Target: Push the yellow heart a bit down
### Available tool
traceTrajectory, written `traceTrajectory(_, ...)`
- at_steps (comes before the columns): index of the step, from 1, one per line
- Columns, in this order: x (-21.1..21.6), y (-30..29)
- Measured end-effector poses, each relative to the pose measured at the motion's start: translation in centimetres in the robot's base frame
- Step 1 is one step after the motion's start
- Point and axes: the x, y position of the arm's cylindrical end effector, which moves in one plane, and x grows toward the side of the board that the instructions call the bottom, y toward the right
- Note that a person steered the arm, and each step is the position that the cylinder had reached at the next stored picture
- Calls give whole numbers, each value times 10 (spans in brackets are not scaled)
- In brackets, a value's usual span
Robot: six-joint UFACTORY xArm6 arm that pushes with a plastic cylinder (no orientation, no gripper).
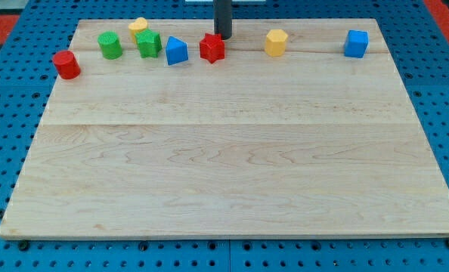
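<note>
My tip (222, 36) touches the red star (212, 47), well right of the yellow heart (137, 27); no claw shows

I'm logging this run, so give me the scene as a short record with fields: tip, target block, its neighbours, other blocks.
tip: my tip just above the red star-shaped block
target: yellow heart block, top left, partly hidden
neighbours: green cylinder and green star-shaped block just below it
others: red cylinder, blue angular block, yellow hexagonal block, blue cube-like block
surface: wooden board
</note>
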Motion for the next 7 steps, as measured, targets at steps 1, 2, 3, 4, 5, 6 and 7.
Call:
traceTrajectory(1, -10, 0)
traceTrajectory(2, -41, -4)
traceTrajectory(3, -40, -24)
traceTrajectory(4, -40, -80)
traceTrajectory(5, -40, -129)
traceTrajectory(6, -41, -180)
traceTrajectory(7, -41, -174)
